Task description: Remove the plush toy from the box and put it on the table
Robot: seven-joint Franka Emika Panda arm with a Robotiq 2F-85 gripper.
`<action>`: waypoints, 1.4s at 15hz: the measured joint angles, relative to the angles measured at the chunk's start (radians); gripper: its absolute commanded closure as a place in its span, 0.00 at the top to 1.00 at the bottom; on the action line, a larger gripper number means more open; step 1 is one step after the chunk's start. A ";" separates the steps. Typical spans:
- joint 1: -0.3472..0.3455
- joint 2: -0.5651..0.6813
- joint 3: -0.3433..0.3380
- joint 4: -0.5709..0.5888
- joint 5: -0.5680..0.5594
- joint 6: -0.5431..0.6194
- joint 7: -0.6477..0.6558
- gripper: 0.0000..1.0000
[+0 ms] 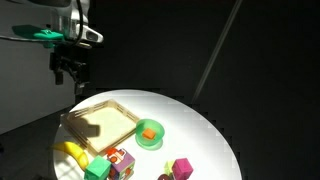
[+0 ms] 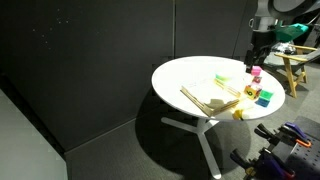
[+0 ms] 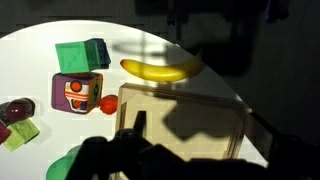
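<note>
The plush toy, a small purple cube with orange, red and white details, sits on the white table just outside the box, between a green cube and the box's near corner. It also shows in the wrist view. The box is a shallow tan wooden tray; it shows nothing inside but my shadow in the wrist view. My gripper hangs high above the table's far left edge, open and empty. In the wrist view it is a dark silhouette along the bottom.
A banana lies beside the box. A green cube stands next to the plush toy. A green bowl holds an orange piece. A magenta cube sits near the front edge. The surroundings are dark.
</note>
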 measured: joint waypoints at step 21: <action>-0.001 -0.240 0.022 -0.018 0.012 -0.228 0.146 1.00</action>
